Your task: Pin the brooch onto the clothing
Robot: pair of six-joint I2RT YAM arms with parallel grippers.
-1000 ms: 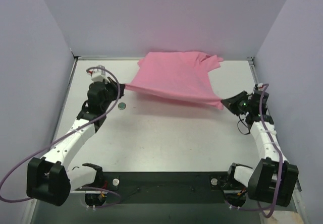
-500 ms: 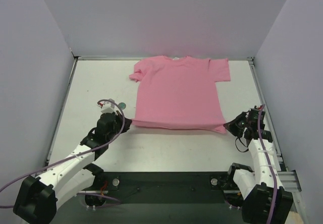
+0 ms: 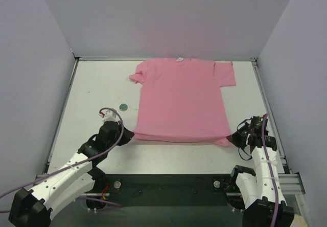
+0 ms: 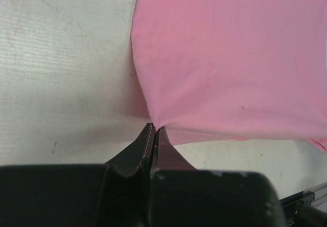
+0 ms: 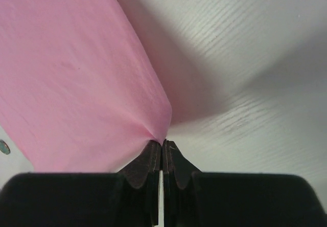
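Observation:
The pink T-shirt (image 3: 181, 99) is spread out on the table with its near hem held up, neck label at the far edge. My left gripper (image 3: 131, 133) is shut on its near left hem corner; the left wrist view shows the pink fabric (image 4: 230, 58) pinched at my gripper's tips (image 4: 155, 129). My right gripper (image 3: 231, 138) is shut on the near right hem corner; the right wrist view shows the fabric (image 5: 71, 84) pinched at its tips (image 5: 162, 143). The brooch (image 3: 123, 107), a tiny dark round disc, lies on the table just left of the shirt, beyond my left gripper. It also shows at the right wrist view's left edge (image 5: 4, 146).
The white table (image 3: 92, 89) is enclosed by lilac walls at the back and both sides. A dark strip with the arm bases (image 3: 168, 186) runs along the near edge.
Both grippers have pulled the shirt's hem corners toward the near edge. The shirt went from bunched and lifted at the back to spread out, its near hem still held up. The brooch has not moved.

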